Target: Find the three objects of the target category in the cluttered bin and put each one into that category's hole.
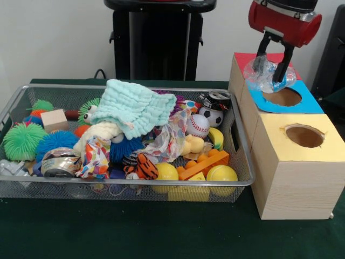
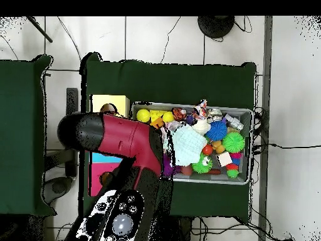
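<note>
**Claw held crumpled plastic over the blue hole**

The claw hung beneath the red arm at the right of the front view, its two black fingers closed on a crumpled clear plastic wrapper. The wrapper sat just above the blue-topped box, at the left rim of that box's round hole; whether it touched the blue surface could not be told. Behind it lay a red-topped box, and in front stood a yellow-topped box with its own hole. The three boxes formed a row just beside the wire mesh bin on the dark green bench.

The bin was packed. A pale mint cloth lay heaped on top near the middle, with a patterned fabric below it. To the left sat a green spiky ball, a blue spiky ball, a wooden block and a roll of tape. Toward the right were a baseball, a small soccer ball, an orange toy brick and yellow balls against the front wall.

From overhead, the arm covered most of the boxes, leaving only the yellow top and a strip of blue and red showing.
</note>
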